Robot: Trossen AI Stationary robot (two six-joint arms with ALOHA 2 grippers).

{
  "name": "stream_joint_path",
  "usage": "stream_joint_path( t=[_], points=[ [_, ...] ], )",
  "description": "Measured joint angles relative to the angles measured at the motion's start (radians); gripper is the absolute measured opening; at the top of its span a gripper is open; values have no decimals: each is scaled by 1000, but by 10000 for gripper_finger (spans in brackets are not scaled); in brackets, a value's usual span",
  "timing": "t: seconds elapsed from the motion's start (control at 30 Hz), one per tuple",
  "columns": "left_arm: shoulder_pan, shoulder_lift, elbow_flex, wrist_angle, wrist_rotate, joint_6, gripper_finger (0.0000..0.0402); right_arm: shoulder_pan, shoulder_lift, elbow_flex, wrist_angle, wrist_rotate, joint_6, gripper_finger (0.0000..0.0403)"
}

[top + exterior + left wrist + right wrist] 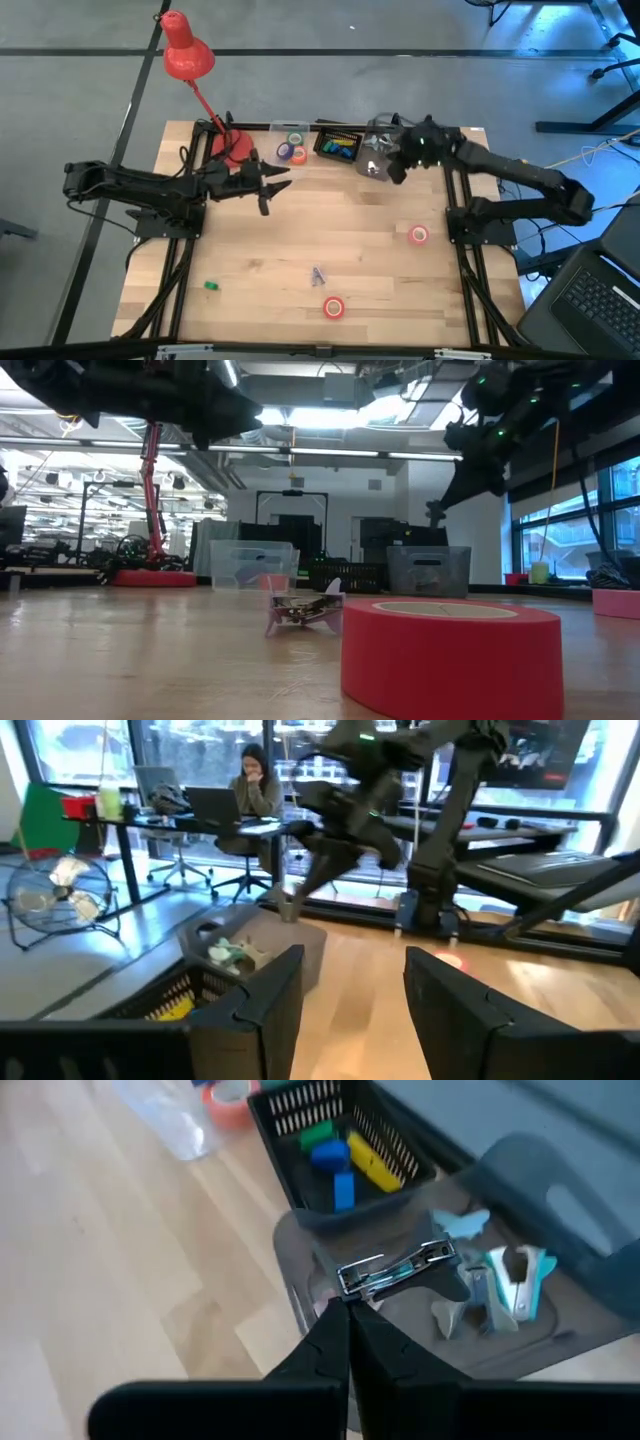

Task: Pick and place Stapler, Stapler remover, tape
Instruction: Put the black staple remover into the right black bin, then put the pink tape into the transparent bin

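Observation:
My right gripper [348, 1320] is shut and hangs over the grey bin [372, 158] at the table's far edge. Its tips hold a chrome and teal staple remover [398, 1268] above other teal ones in the bin. My left gripper [275, 181] is open, in the air left of centre, holding nothing. Another staple remover [318, 275] stands on the table near the front. Two red tape rolls [334, 308] [418, 235] lie flat on the wood. More rolls [292, 150] sit in a clear container. My right gripper holds the chrome end [358, 1277] of the staple remover over the bin. The shut fingertips end right at it. The remover hangs above the bin's floor.
A black basket [337, 144] with coloured blocks sits between the clear container and the grey bin. A red desk lamp [188, 55] stands at the far left corner. A small green block [211, 286] lies near the front left. A person [255, 780] sits at a desk beyond the table.

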Motion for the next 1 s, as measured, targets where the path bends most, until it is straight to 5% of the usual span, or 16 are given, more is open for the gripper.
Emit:
stream_joint_path(
  t=[0.13,0.53,0.73,1.0],
  points=[
    [-9,0,-5,-1,3,-7,164,-111,117,81,-66,-133,-65,0],
    [-11,-1,-5,0,6,-4,164,-198,475,177,-16,-190,-184,0],
    [-11,-1,-5,0,7,-51,164,-215,501,178,65,-190,-183,18],
    [-11,-1,-5,-1,7,-55,164,-214,456,179,46,-192,-176,101]
  ],
)
